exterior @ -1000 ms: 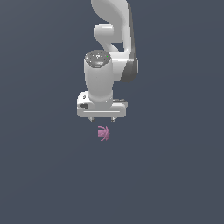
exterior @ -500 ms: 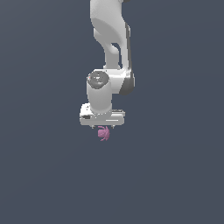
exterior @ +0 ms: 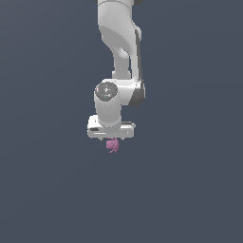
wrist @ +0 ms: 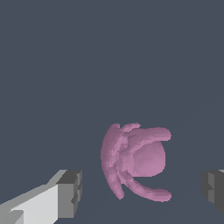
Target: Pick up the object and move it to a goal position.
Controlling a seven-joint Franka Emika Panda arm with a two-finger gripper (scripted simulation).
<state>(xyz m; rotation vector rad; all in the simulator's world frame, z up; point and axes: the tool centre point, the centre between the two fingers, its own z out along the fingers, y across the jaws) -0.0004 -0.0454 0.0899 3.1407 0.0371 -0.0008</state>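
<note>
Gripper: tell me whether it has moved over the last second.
Yes. The gripper has come down onto the pink object, which lies where it was.

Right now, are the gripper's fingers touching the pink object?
Apart. The wrist view shows bare floor between each of the fingers and the pink object, which sits between them.

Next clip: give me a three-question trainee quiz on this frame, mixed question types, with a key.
1. True or false: the fingers are clamped on the pink object.
2. Multiple choice, wrist view. The object lies: A) between the two fingers, B) outside both, C) out of sight.
3. In the exterior view, what sits directly above the object?

Key:
1. False; a gap shows on each side.
2. A.
3. The gripper.
</note>
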